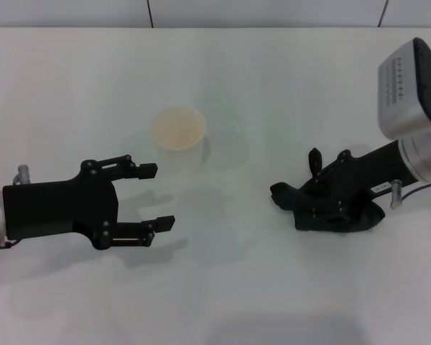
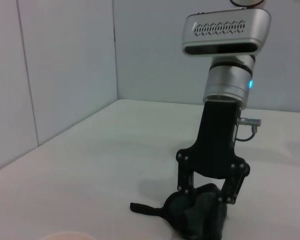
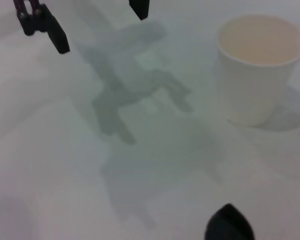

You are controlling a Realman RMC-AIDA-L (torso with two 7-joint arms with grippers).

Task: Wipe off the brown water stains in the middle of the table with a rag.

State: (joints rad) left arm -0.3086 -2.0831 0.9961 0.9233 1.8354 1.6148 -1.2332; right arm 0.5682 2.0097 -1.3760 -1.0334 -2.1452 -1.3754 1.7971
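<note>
The dark rag (image 1: 345,215) lies bunched on the white table (image 1: 230,295) at the right. My right gripper (image 1: 310,198) reaches down onto it and is opening on its folds. In the left wrist view the same gripper (image 2: 206,196) sinks into the rag (image 2: 197,217), and a thin tail of cloth lies on the table. My left gripper (image 1: 164,195) is open and empty, hovering just in front of the white paper cup (image 1: 178,136). No orange-brown stain shows in any view. A dark tip (image 3: 229,227) shows at the edge of the right wrist view.
The white paper cup (image 3: 260,65) stands upright with a tan inside, left of the table's middle. The left gripper's fingertips (image 3: 57,40) show in the right wrist view, with arm shadows on the table (image 3: 140,165). A grey wall (image 2: 65,65) backs the table.
</note>
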